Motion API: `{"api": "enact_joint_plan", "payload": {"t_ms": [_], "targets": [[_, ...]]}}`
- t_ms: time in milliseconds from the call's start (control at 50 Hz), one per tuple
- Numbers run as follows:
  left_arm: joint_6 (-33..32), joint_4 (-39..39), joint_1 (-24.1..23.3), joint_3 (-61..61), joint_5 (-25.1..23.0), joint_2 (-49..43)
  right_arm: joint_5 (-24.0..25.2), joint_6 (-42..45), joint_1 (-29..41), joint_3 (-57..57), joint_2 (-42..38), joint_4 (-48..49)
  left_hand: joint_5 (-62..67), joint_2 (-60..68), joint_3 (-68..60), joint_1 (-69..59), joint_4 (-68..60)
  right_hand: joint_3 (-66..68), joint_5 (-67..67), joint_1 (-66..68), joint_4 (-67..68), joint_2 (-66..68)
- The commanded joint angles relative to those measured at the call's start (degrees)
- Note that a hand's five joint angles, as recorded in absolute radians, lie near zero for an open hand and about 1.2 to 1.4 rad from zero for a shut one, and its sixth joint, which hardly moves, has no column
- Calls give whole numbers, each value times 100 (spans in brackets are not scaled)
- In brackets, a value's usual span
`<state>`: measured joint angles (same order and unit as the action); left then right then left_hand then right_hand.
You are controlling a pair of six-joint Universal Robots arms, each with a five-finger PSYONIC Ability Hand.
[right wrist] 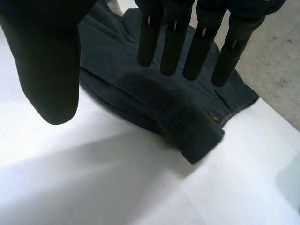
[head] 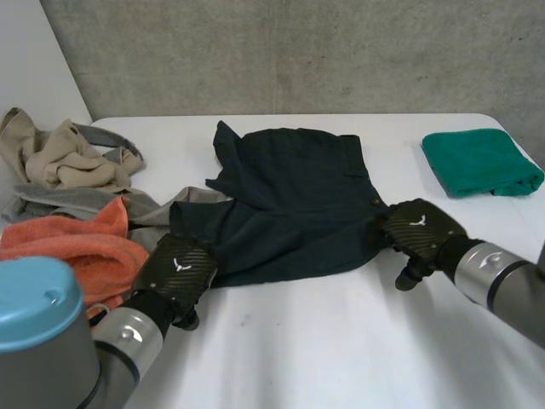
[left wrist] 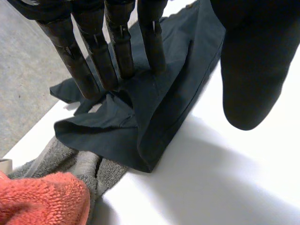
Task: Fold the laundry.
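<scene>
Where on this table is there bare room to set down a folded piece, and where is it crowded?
Widest bare patch: the near table, in front of the shorts, between left hand and right hand. A narrower strip runs between shorts and green towel. Crowded: the left side, with orange towel, grey cloth and beige clothes piled.

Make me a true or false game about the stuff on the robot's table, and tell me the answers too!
1. The dark shorts lie in the middle of the table. True.
2. The green towel is under the left hand. False: it lies folded at the table's right side, away from both hands.
3. The left hand's straight fingers rest on the shorts. True.
4. The right hand holds the orange towel. False: it is open at the shorts' edge.
</scene>
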<state>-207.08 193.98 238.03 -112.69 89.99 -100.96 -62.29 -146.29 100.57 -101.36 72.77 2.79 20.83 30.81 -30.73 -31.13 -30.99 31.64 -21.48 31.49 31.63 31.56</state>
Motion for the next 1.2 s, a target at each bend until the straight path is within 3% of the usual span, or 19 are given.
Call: {"api": "enact_joint_plan", "payload": {"t_ms": [20,320,380,400,480,620,700,780,880,960,1040,1200], "targets": [[-113,122,217,545,1,-774,-90,83,217,150,-639,880,9,10,-19,22,7,309,-325,324,310,317],[-543,465,209,1443,177,-1856,-442,276,428,1082,-1801,1427,730,731,-739,-699,-714,712,-727,727,713,720],[-579,500,226,1575,159,-1971,-512,408,464,1206,-1985,1462,1534,1536,-1544,-1504,-1519,1518,-1533,1533,1519,1526],[-570,509,235,1627,133,-2015,-547,434,472,1232,-2012,1470,2620,2622,-2630,-2590,-2605,1837,-1852,1852,1838,1844],[-491,500,244,1645,71,-1910,-749,452,516,1303,-2021,1558,4913,4915,-4923,-4883,-4898,4832,-4848,4847,4833,4840],[-114,255,156,1251,98,-1085,-917,469,508,1031,-1407,1348,4917,4919,-4927,-4887,-4901,4836,-4852,4851,4837,4844],[264,-272,68,916,80,-355,-899,697,429,828,-713,532,4917,4919,-4927,-4887,-4901,4836,-4852,4851,4837,4844],[406,-1361,-116,679,71,295,-855,1338,209,644,-123,-829,4917,4919,-4927,-4887,-4901,4836,-4852,4851,4837,4844],[379,-3125,-415,626,115,674,-830,3039,-194,266,369,-3313,4917,4919,-4927,-4887,-4901,4836,-4852,4851,4837,4844],[388,-3875,-521,792,106,631,-549,3563,-319,283,475,-3540,4917,4919,-4927,-4887,-4901,4836,-4852,4851,4837,4844],[362,-3589,-503,1186,168,272,-451,3161,-222,563,231,-3180,4917,4919,-4927,-4887,-4901,4836,-4852,4851,4837,4844],[63,-2471,-82,2558,326,-977,-758,2536,94,1705,-789,-2828,4917,4919,-4927,-4887,-4901,4836,-4852,4851,4837,4844]]}}
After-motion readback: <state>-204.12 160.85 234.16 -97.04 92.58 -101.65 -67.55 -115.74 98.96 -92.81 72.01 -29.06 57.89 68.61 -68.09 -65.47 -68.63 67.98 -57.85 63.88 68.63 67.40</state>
